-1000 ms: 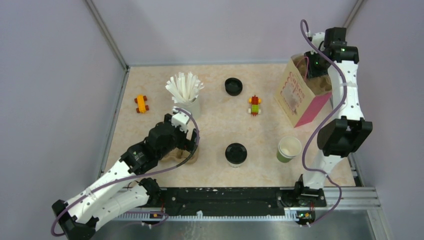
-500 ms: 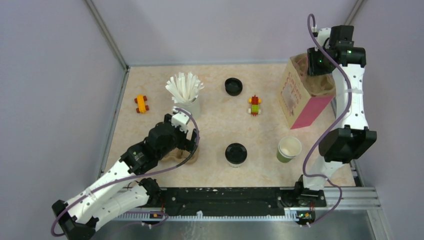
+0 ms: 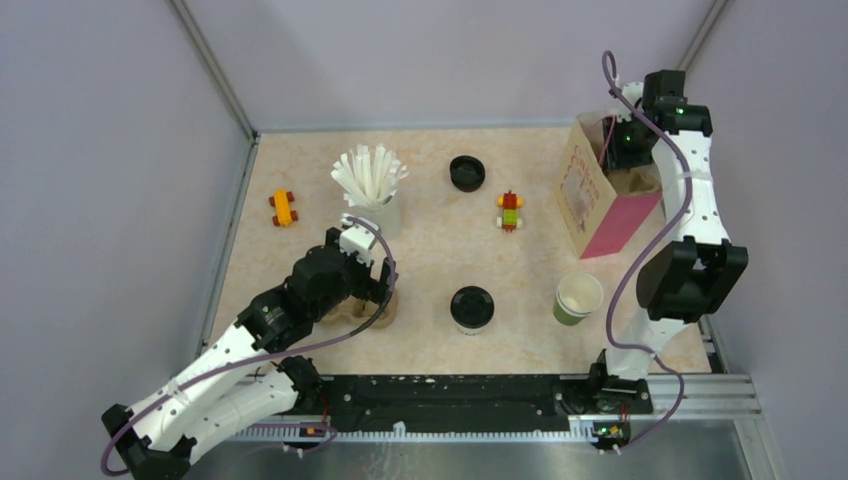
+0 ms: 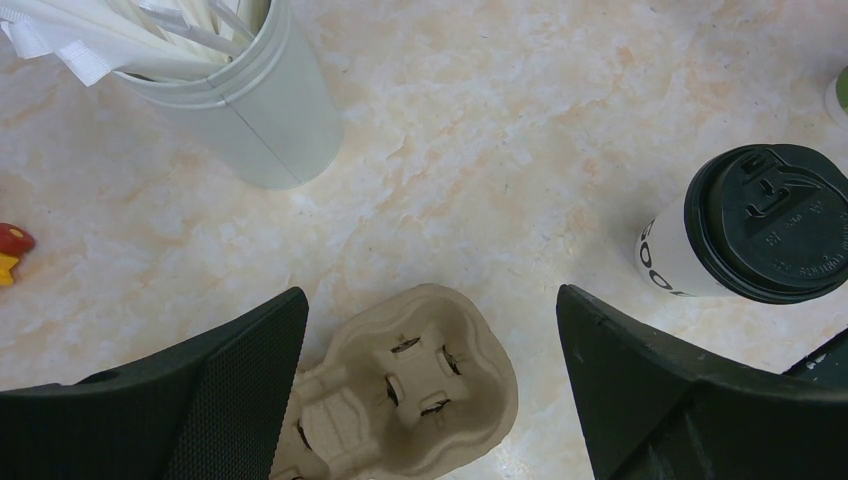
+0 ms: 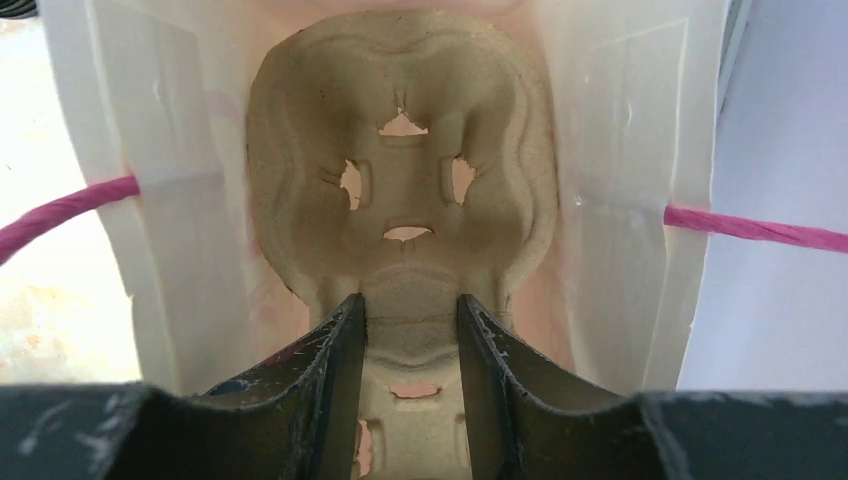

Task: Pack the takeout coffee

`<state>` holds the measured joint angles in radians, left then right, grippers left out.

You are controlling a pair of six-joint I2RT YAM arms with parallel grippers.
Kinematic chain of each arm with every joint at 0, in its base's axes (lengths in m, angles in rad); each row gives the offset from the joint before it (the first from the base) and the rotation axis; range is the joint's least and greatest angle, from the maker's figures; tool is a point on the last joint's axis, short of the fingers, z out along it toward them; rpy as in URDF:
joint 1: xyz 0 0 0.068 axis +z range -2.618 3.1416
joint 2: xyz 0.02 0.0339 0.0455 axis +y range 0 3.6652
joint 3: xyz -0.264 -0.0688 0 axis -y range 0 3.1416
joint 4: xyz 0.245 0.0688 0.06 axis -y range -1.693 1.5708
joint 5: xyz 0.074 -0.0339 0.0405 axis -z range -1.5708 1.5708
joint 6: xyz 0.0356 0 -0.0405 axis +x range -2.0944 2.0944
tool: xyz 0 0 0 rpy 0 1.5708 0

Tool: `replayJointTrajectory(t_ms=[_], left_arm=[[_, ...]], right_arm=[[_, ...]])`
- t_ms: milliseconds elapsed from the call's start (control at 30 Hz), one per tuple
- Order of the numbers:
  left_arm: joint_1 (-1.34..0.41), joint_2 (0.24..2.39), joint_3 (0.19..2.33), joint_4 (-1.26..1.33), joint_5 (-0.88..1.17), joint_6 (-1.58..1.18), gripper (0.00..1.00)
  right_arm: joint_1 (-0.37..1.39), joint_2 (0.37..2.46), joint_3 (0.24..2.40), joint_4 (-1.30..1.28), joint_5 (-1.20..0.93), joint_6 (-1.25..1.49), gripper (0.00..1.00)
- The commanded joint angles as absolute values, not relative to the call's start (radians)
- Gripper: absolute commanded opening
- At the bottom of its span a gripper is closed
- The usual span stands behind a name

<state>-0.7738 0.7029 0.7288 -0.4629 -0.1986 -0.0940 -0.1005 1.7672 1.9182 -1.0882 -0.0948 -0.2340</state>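
Note:
The takeout coffee, a white cup with a black lid, stands at the front middle of the table; it also shows in the left wrist view. My left gripper is open, its fingers either side of a cardboard cup carrier lying on the table, left of the coffee. My right gripper reaches down into the pink-and-white paper bag at the far right. In the right wrist view it is shut on the narrow middle of a second cup carrier inside the bag.
A white cup of straws stands just behind the left gripper. A green-sided cup is right of the coffee. A loose black lid and two small toys lie farther back.
My right gripper rose above the bag's mouth, then came back down into the bag with the carrier. The left arm has barely moved.

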Motion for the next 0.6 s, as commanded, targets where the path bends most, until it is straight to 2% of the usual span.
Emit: replayJointTrajectory(t_ms=[0, 133, 333, 567], left_arm=[[-0.772, 0.701, 0.729, -0.422, -0.203, -0.092, 0.99], [-0.772, 0.708, 0.732, -0.423, -0.206, -0.091, 0.99], [-0.772, 0.712, 0.732, -0.423, -0.214, -0.091, 0.99], [-0.772, 0.725, 0.734, -0.422, -0.210, -0.088, 0.99]], right_arm=[[-0.103, 1.753, 1.881, -0.981, -0.111, -0.232, 0.37], [-0.103, 1.738, 1.796, -0.857, -0.133, -0.235, 0.35], [-0.103, 1.721, 1.668, -0.749, -0.131, -0.235, 0.40], [-0.103, 1.704, 1.730, -0.814, -0.126, -0.195, 0.58]])
